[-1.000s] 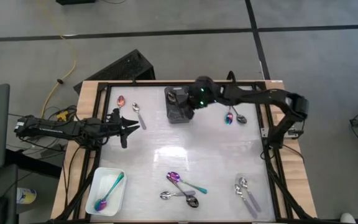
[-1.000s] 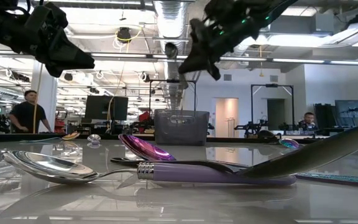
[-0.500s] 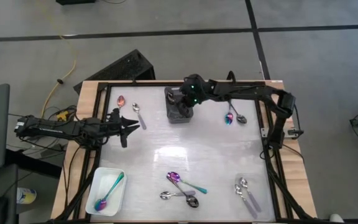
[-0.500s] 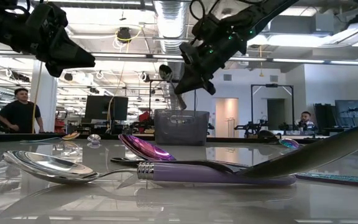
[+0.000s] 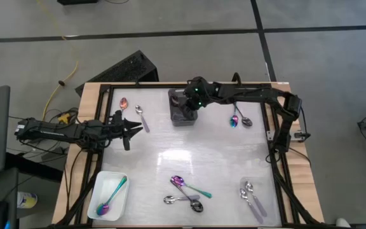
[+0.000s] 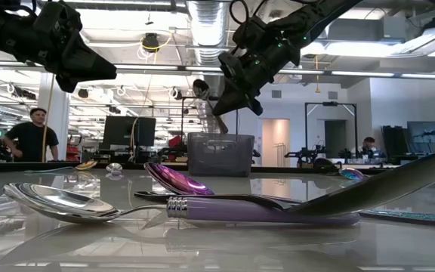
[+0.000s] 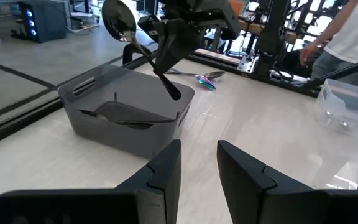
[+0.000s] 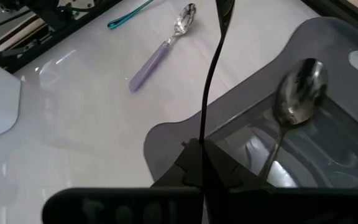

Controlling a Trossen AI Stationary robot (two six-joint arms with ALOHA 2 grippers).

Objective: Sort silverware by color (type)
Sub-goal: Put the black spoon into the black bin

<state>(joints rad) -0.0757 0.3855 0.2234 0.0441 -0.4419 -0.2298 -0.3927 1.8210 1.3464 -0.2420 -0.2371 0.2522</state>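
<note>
One black spoon (image 8: 211, 68) pinched in right gripper (image 5: 193, 104) above bin (image 5: 180, 116); left gripper (image 5: 134, 125) part-open, empty.

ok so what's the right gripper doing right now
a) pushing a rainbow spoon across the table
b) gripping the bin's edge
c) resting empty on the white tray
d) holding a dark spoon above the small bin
d: the right gripper is shut on a dark spoon, holding it over the small bin, which already has a spoon lying inside.
</note>
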